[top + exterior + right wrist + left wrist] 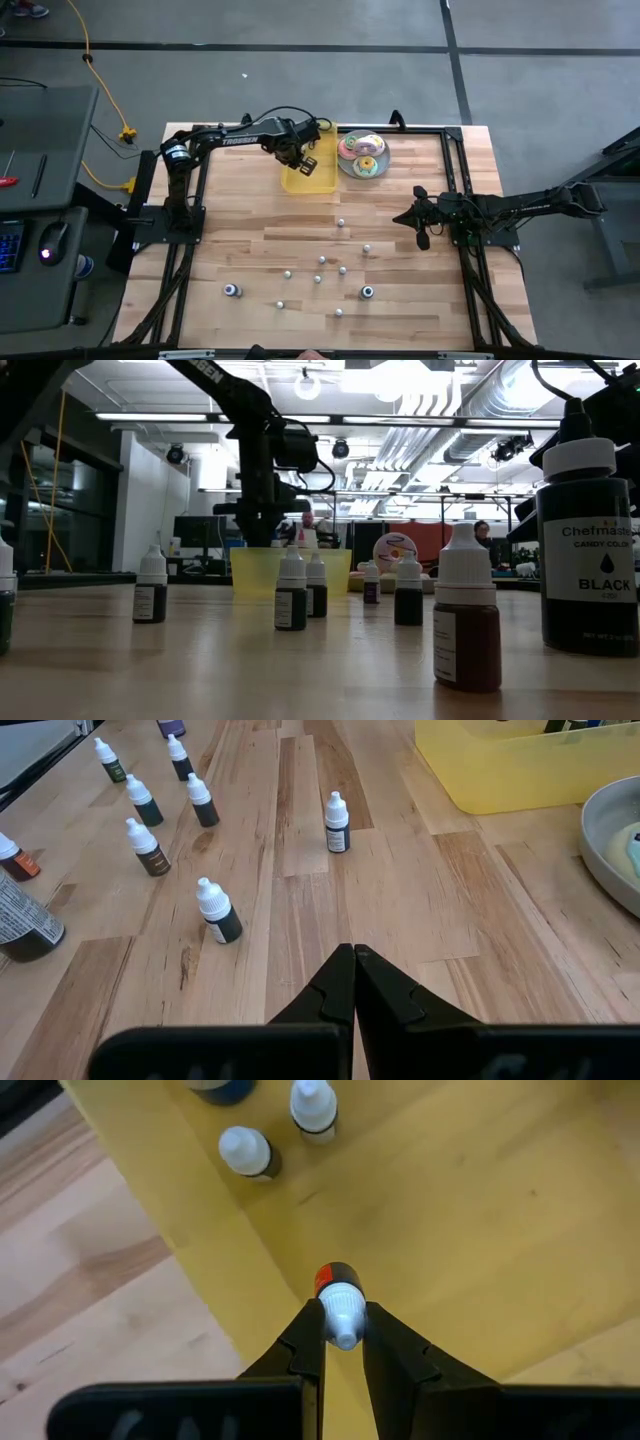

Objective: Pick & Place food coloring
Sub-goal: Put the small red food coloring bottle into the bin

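Overhead, left gripper [343,1342] above the yellow tray [322,178], fingers clamped on a food coloring bottle [339,1302] over the tray floor, two more bottles [248,1152] standing inside the tray, others [336,823] scattered on the table [250,230] near the tray, right gripper [353,960] closed, empty, over the right side of the table.

I see a translucent yellow tray [308,178] on pale, striped wood-plank table [250,255]. My left gripper [338,1342], black, clamps a bottle [338,1295] with a white cap over red-orange contents. At the tray's 3 o'clock, a grey plate [345,166] carries doughnuts [362,154] frosted pink, yellow and green. Scattered bottles [216,910] have white caps and dark bodies; one near the camera reads brown [466,615], and the big one [586,540] bears dark "BLACK" lettering. The right gripper [353,970] is black too.
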